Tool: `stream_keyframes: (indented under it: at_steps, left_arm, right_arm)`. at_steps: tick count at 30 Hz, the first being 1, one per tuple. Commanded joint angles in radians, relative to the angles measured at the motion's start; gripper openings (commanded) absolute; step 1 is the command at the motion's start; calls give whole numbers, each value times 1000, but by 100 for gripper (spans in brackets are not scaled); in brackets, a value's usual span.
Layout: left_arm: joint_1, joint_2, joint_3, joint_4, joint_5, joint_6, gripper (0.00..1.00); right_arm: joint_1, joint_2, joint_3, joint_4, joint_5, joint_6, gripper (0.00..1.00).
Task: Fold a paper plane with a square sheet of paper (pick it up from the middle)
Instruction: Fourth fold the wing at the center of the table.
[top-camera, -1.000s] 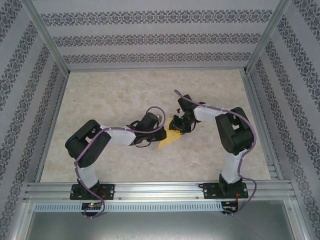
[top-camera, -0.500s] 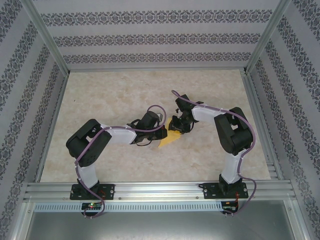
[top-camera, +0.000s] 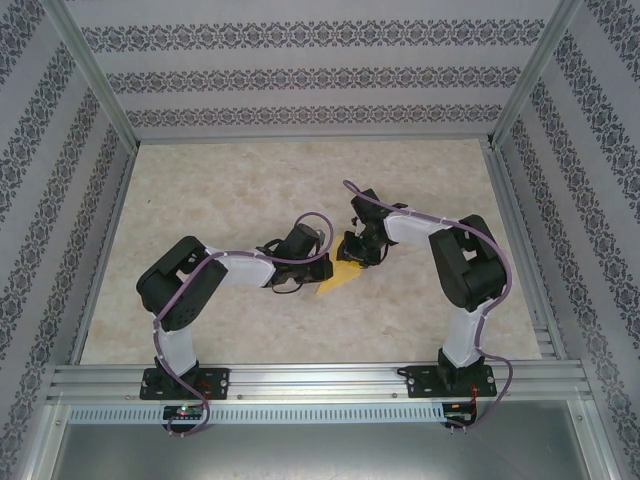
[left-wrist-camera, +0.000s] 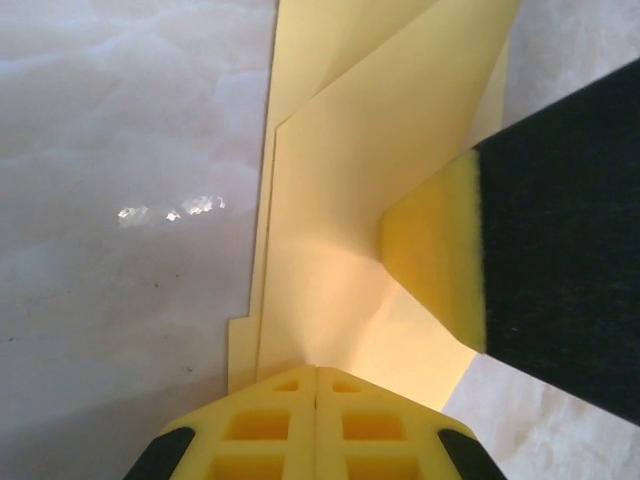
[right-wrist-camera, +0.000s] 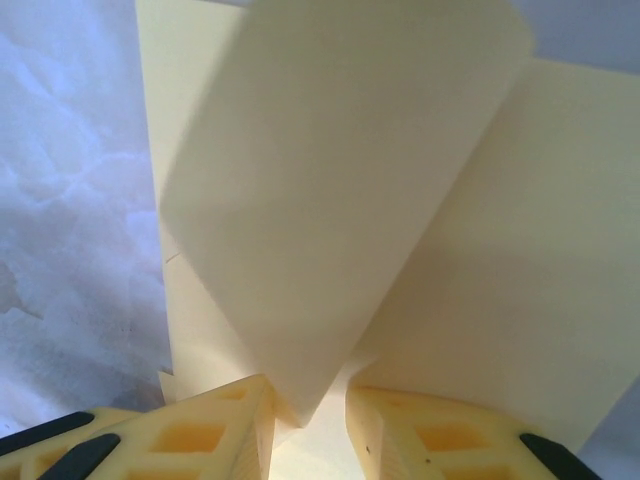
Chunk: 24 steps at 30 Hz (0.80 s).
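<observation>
In the top view, the left arm reaches from its base toward the middle of the desk (top-camera: 230, 190). Its left hand (top-camera: 322, 268) meets the near-left edge of the yellow sheet of paper (top-camera: 340, 280), which sits around the centre of the desk, already folded into a narrower, pointed outline.

The left wrist camera shows the left hand (left-wrist-camera: 316, 400) with its two yellow pads pressed flat together. The sheet (left-wrist-camera: 340, 200) runs out from between them, so this hand is clamped on the paper's edge. The mottled desk (left-wrist-camera: 120, 150) lies to the left of the sheet, and layered folds show along that side. At the right of this view, one black finger of the right hand, with its yellow pad (left-wrist-camera: 435, 250), rests against the face of the paper.

Further right in the top view, the right hand (top-camera: 355, 255) comes in from the far-right side of the sheet, close to the left hand.

The right wrist camera shows the right hand (right-wrist-camera: 308, 425) with its pads (right-wrist-camera: 200, 435) a little apart. A raised flap of the paper (right-wrist-camera: 340, 180) narrows down between them, not yet gripped. The rest of the sheet spreads behind the flap, with the desk (right-wrist-camera: 70, 200) at the left.
</observation>
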Motion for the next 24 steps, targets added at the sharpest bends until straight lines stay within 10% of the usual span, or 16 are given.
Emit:
stream_keyframes:
  at_steps: [1, 12, 24]
  left_arm:
    - [11, 32, 21, -91, 2, 18, 3]
    - [12, 48, 36, -169, -2, 29, 1]
    - [12, 50, 24, -205, -54, -5, 0]
  right_arm:
    - [-4, 86, -74, -21, 162, 9, 31]
    - [-41, -215, -105, 76, 40, -4, 35]
    - [3, -143, -167, 286, -173, -49, 9]
